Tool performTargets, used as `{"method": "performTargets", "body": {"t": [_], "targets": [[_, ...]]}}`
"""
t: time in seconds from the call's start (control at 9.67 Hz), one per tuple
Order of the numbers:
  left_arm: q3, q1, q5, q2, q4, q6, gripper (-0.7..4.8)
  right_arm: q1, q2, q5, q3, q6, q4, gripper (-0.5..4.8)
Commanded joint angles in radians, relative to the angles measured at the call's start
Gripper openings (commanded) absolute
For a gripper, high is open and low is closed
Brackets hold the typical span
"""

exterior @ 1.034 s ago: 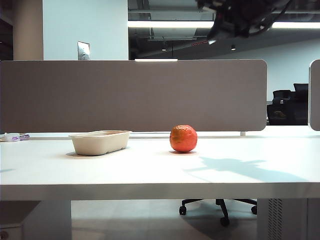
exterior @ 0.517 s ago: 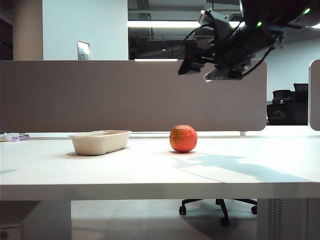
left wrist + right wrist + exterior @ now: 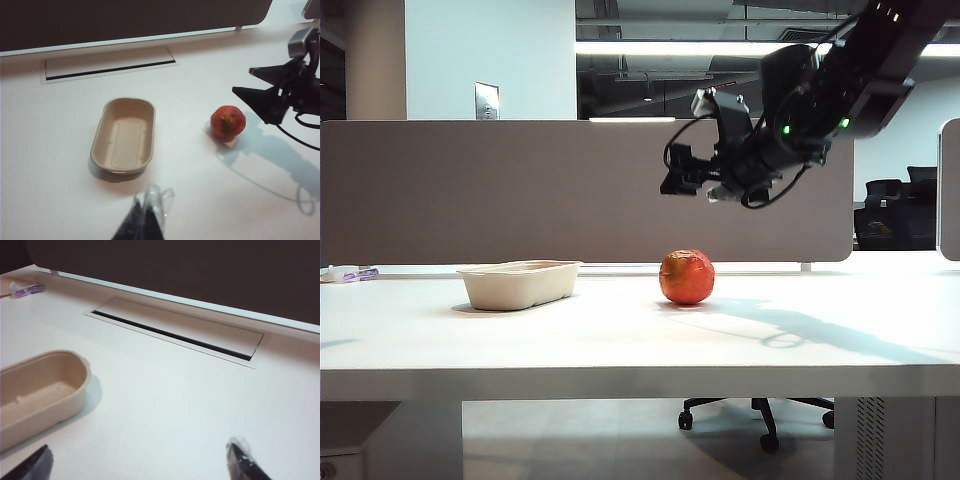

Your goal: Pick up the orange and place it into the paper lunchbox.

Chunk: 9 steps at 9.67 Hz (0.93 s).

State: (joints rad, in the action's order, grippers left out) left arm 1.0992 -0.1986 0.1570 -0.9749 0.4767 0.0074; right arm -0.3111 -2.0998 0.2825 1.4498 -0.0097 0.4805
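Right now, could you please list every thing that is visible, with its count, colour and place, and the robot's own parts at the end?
orange: one, reddish-orange, on the table, right of the paper lunchbox and apart from it.
paper lunchbox: one, beige, on the table's left part, nothing inside it.
table: one, white, under both things.
cable hatch: one, white with a dark slot, in the table near the partition.
partition: two panels, grey-brown, behind the table.
small packet: one, white and purple, far left edge of the table.
office chairs: more than one, black, one base seen beneath the table, others behind the partition at the right.
right gripper: one, black, open, in the air above the orange, touching nothing.
left gripper: one, black with clear tips, shut, above the table near the lunchbox.
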Motion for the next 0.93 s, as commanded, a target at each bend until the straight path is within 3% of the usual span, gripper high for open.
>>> {"method": "performTargets", "body": {"t": [0.1, 0.93], "targets": [[0.004, 0.001, 0.005, 0.0, 0.0, 0.004, -0.07, 0.001, -0.07, 0.035, 0.059, 0.003, 0.009, 4.79], [0.004, 0.001, 0.005, -0.008, 0.001, 0.004, -0.07, 0.0, -0.192, 0.027, 0.061, -0.023, -0.035, 4.79]]}}
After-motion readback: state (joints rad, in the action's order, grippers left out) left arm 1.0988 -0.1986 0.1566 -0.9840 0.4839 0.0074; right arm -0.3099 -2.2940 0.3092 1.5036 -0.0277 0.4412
